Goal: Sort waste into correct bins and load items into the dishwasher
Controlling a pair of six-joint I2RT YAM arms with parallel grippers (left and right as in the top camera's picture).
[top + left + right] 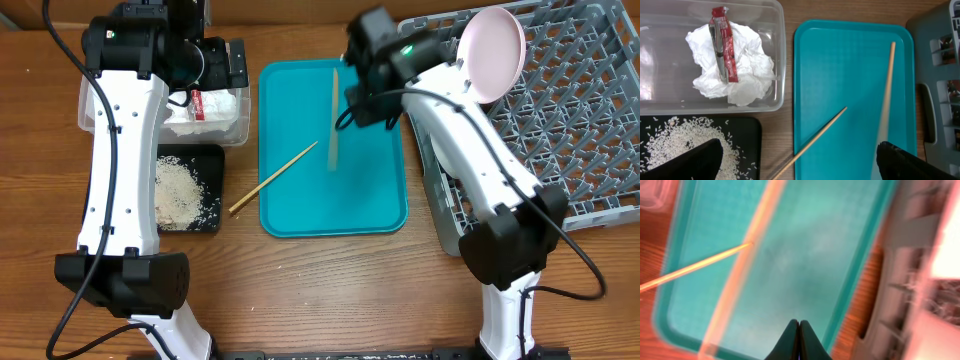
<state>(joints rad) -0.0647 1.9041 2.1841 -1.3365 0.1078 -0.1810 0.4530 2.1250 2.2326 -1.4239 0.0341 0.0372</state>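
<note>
Two wooden chopsticks lie on the teal tray: one lengthwise, one slanting off its left edge. Both are blurred in the right wrist view. The clear tub holds crumpled white tissue and the red wrapper. The black tray holds rice. The pink plate stands in the grey rack. My left gripper is open and empty beside the tub. My right gripper is shut and empty above the tray. A white bowl shows partly in the rack; the cup is out of view.
The rack's left edge sits close to the teal tray's right side. Bare wooden table lies in front of the trays. The tub and black tray stand one behind the other at the left.
</note>
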